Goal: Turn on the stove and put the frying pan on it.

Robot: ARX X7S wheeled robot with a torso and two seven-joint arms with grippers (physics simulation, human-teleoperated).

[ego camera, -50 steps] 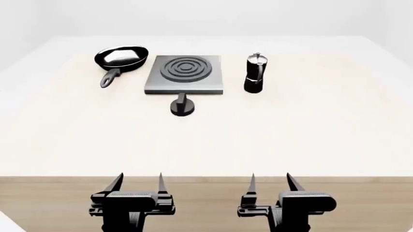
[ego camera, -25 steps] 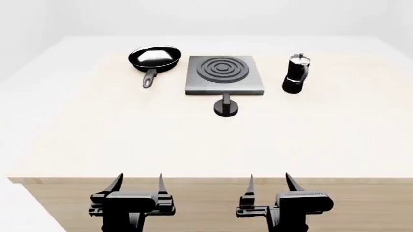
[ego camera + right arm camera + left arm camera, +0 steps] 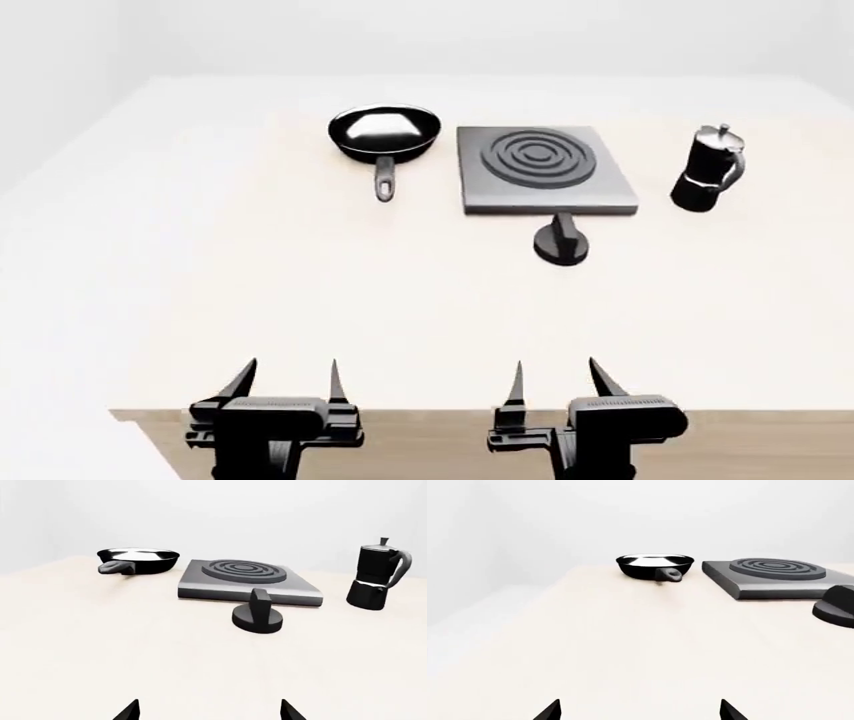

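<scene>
The dark grey stove [image 3: 546,168] lies flat at the far middle of the table, its round black knob [image 3: 561,243] just in front of it. The glossy black frying pan [image 3: 384,132] sits to the stove's left, apart from it, its handle pointing toward me. The stove [image 3: 767,575], knob [image 3: 835,607] and pan [image 3: 654,566] show in the left wrist view, and the stove [image 3: 248,582], knob [image 3: 257,615] and pan [image 3: 138,560] in the right wrist view. My left gripper [image 3: 287,375] and right gripper [image 3: 561,375] are open and empty at the table's near edge.
A black-and-silver moka pot [image 3: 706,170] stands right of the stove; it also shows in the right wrist view [image 3: 377,577]. The light wooden table [image 3: 267,280] has its left edge close to the pan's side and its front edge under my grippers.
The view has shifted left: pan, stove, knob and moka pot all appear further right and slightly lower. The table's left edge has come into view. Both grippers stay open.
</scene>
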